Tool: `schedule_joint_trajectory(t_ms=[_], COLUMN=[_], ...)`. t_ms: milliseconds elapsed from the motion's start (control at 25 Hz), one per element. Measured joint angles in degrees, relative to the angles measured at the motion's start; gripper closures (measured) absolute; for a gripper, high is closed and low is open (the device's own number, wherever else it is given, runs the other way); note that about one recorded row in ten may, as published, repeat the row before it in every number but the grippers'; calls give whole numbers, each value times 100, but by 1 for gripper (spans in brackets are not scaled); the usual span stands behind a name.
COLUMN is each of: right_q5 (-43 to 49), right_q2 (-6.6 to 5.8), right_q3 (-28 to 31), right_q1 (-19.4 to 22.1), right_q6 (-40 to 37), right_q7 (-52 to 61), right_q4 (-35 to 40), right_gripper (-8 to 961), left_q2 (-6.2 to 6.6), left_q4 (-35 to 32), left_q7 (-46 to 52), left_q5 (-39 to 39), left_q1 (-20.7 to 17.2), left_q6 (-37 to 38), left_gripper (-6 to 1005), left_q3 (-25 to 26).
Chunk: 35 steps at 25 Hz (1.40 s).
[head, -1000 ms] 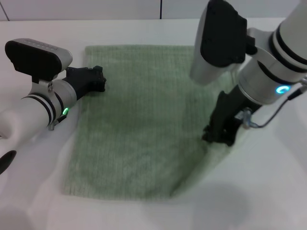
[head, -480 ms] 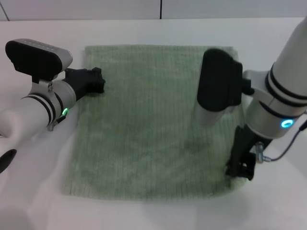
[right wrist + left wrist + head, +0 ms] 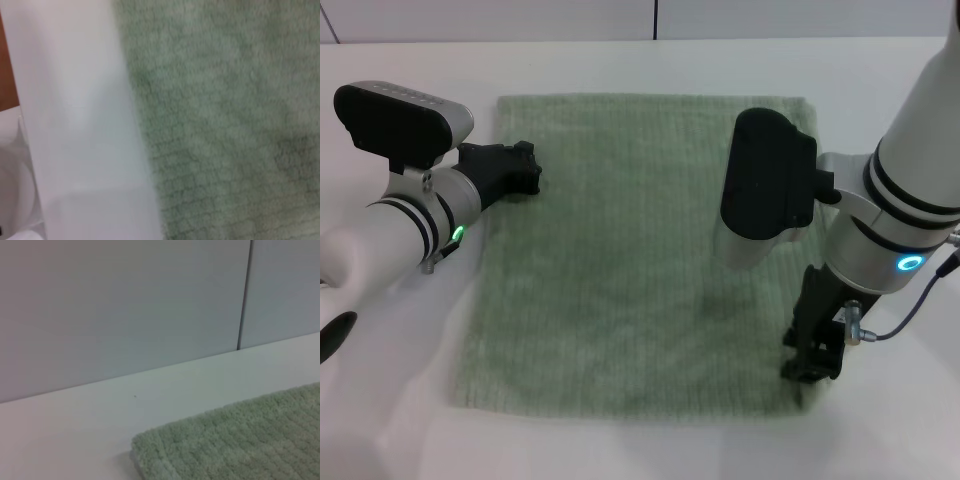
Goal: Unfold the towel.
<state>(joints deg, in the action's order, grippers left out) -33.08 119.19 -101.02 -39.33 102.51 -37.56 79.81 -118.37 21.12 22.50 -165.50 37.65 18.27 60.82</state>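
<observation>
towel (image 3: pixel 620 250) flat on table (image 3: pixel 880 70), arms flanking

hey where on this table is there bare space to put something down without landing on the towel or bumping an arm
Bare table runs as a strip between the towel and the back wall, and again along the near edge below the towel's hem. It is crowded at the towel's left edge, where the left gripper sits, and at its near right corner under the right gripper.

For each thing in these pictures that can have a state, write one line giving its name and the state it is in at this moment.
towel: spread out flat on the table, no fold showing.
left gripper: resting on the towel's far left edge.
right gripper: down on the towel's near right corner.
table: bearing the towel, white surface bare around it.
</observation>
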Motion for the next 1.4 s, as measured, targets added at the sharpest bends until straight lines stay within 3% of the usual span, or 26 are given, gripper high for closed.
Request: schedule_joint_trajectory(t_ms=[120,360,400,640,720,760,840,880,920,960,1000,1040,1080,1160,1400], right_q5=[48,789,789,886,866,849,825,768,723,572,572,526,498,474,807], right_q2=[-3,19,19,37,45,56,61,64,67,69,69,69,70,69,69], right_q3=[-8,114,114,396,411,362,324,293,271,256,256,248,234,145,-82], right_q1=[68,292,292,860,1224,1600,1756,1902,1985,2161,2161,2239,2334,2575,2544], right_q6=[8,-273,-273,-1930,-2731,-3571,-3926,-4308,-4507,-5049,-5049,-5340,-5655,-6597,-7872], right_q7=[2,66,66,6,-84,-190,-219,-254,-275,-312,-312,-314,-317,-322,-358], right_q4=[319,1278,1278,2046,2343,2539,2586,2605,2606,2576,2576,2548,2527,2456,2022], right_gripper=[827,578,579,581,582,582,582,582,582,582,582,582,582,581,576], left_q2=[0,-10,-10,-11,14,24,24,33,33,35,35,35,35,36,47], left_q4=[10,38,38,95,387,462,462,541,541,543,543,529,529,504,490], left_q7=[0,0,0,0,-46,-60,-60,-63,-63,-65,-65,-69,-69,-56,-19], left_q5=[0,0,0,7,7,5,5,1,1,0,0,-1,-1,0,-1], left_q1=[-5,-32,-32,-65,-354,-473,-473,-718,-718,-945,-945,-1122,-1122,-1394,-1587], left_q6=[0,1,1,3,437,684,684,1553,1553,2240,2240,2912,2912,3779,4258], left_gripper=[995,995,995,995,996,996,996,996,988,980,971,963,955,938,889], left_q3=[0,0,0,0,52,60,60,111,111,202,202,287,287,479,622])
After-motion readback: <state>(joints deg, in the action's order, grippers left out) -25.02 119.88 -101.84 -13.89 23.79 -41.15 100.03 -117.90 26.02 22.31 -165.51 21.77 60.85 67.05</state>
